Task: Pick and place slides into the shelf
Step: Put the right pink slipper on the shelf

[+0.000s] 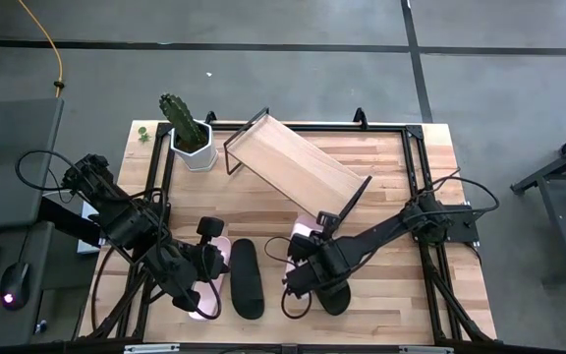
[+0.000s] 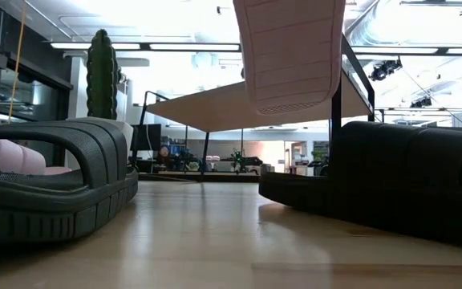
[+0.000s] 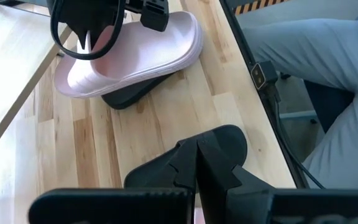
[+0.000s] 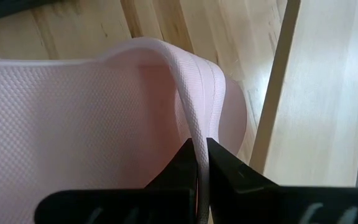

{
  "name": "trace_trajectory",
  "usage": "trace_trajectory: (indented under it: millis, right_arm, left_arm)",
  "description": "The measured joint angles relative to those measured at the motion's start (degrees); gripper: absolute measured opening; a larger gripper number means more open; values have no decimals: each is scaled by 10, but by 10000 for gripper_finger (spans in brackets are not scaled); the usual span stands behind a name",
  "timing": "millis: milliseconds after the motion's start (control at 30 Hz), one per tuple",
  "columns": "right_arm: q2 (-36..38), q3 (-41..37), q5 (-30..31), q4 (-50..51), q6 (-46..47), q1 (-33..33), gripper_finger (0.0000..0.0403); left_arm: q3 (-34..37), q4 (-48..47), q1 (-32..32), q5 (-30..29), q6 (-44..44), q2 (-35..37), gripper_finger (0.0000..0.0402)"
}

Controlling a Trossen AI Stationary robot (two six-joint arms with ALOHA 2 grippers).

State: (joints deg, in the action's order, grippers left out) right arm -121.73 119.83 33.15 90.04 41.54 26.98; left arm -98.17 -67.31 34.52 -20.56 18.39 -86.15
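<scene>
My right gripper [image 1: 308, 261] is shut on a pale pink slide [image 1: 305, 234], lifted above a black slide [image 1: 334, 295] near the shelf's lower end. In the low view that pink slide [image 2: 291, 48] hangs high with its sole showing. The shelf [image 1: 293, 162], a slanted light-wood board on a black wire frame, stands at the table's far middle. My left gripper [image 1: 212, 261] is over the second pink slide [image 1: 207, 295], which lies beside another black slide [image 1: 247, 278] on the table. Both black slides rest on their soles. My left gripper [image 3: 197, 165] has its fingers together with nothing between them, above the second pink slide. The slide lies low behind the black slide [image 2: 18, 156]. My right gripper [image 4: 202, 146] pinches the pink slide's wide strap at its edge [image 4: 194, 112] between the two fingers. The slide [image 3: 135, 50] hangs tilted below the fingers, lifted clear of the black slide [image 3: 129, 96] under it.
A potted cactus [image 1: 187, 128] stands at the table's far left corner beside the shelf's upper end. Black frame rails [image 1: 416, 167] run along the table's edges. Bare tabletop [image 1: 391, 285] lies right of the slides and near the front edge.
</scene>
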Motion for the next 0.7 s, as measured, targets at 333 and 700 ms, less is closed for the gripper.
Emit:
trace_trajectory:
  millis: [333, 700]
  right_arm:
    - [0, 0, 0, 0, 0, -4, 0]
    - [0, 0, 9, 0, -26, -32, 0]
  left_arm:
    - [0, 0, 0, 0, -1, 0, 1]
    - [0, -1, 0, 0, -1, 0, 1]
